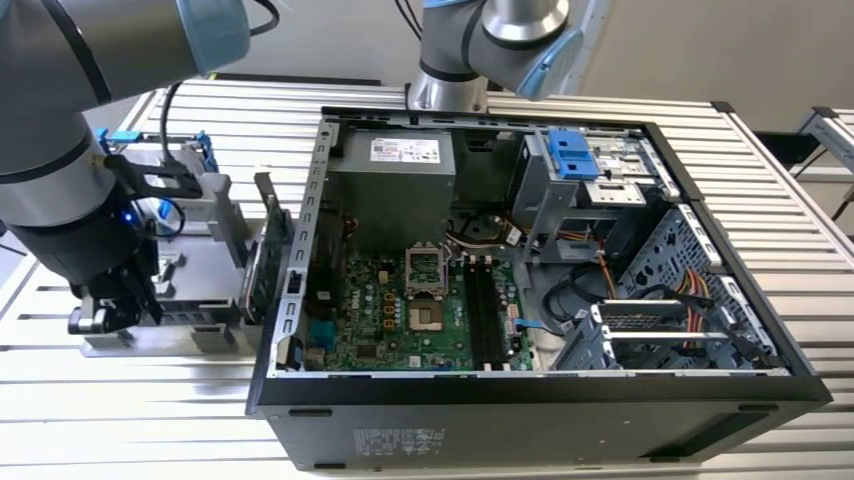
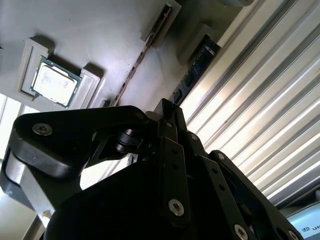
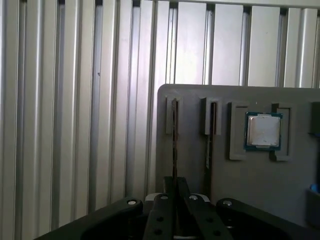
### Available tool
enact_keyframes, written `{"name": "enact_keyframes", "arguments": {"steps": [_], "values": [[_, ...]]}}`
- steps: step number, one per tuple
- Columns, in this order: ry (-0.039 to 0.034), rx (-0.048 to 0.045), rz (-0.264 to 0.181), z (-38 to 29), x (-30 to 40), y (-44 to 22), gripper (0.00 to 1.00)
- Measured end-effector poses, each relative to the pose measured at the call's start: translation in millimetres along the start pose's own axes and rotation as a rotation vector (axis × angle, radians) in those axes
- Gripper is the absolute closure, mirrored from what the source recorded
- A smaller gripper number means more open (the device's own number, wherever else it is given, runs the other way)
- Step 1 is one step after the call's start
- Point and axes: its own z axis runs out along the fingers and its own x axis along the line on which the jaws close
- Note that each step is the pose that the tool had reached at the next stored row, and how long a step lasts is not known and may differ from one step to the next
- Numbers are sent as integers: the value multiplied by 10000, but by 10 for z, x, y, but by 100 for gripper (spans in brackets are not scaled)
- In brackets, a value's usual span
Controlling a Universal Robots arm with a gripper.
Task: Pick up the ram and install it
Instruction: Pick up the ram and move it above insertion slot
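Fingers (image 3: 181, 192) look pinched together on the ram (image 3: 174, 135), which is already lifted above its slot in the grey holder (image 3: 195, 97), lower centre of the first wrist view. Pick-up step, I judge; lifting called for a straight pull clear of the slot.

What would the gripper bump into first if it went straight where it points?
Probably the grey tray with its slot, straight ahead of the gripper and the ram it holds. Depth is unclear.
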Motion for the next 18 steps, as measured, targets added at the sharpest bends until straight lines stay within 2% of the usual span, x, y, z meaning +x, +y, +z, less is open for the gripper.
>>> {"name": "enact_keyframes", "arguments": {"steps": [18], "values": [[1,-2,0,-160,0,5,100]]}}
